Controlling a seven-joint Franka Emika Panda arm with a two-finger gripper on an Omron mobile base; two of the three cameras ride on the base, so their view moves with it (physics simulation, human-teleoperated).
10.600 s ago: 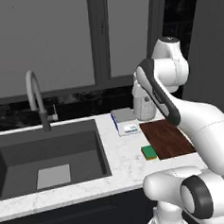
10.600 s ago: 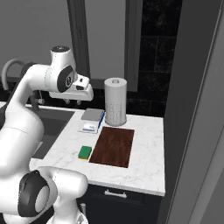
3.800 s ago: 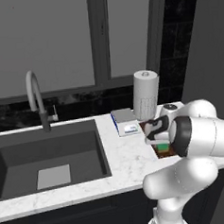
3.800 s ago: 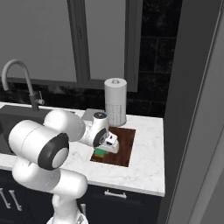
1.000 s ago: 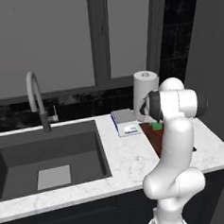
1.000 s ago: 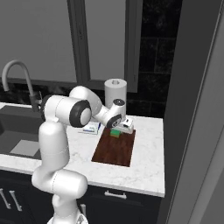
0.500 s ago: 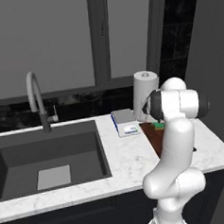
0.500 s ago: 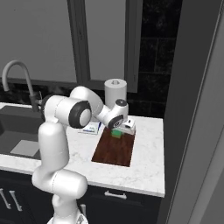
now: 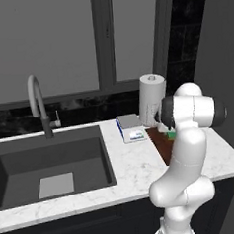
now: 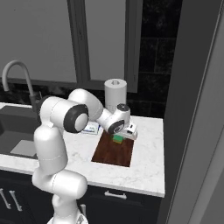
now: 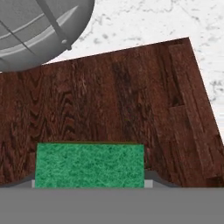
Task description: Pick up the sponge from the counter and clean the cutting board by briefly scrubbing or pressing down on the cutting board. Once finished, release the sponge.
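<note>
- The end effector (image 10: 124,134) is clamped on the small green-topped rectangular sponge (image 11: 89,165), over the dark reddish-brown wooden cutting board (image 11: 113,105) near the table's back edge.
- Likely soft and light; gripped by its sides.

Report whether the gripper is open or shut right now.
Shut on the sponge: in the hand view its green top sits between the fingertips, over the cutting board.

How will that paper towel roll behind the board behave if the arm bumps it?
The paper towel roll stands upright and tall on a narrow base, so a bump high up would probably tip it. Once down, its round shape would likely let it roll along the counter. It looks light and soft, so breakage seems unlikely.
</note>
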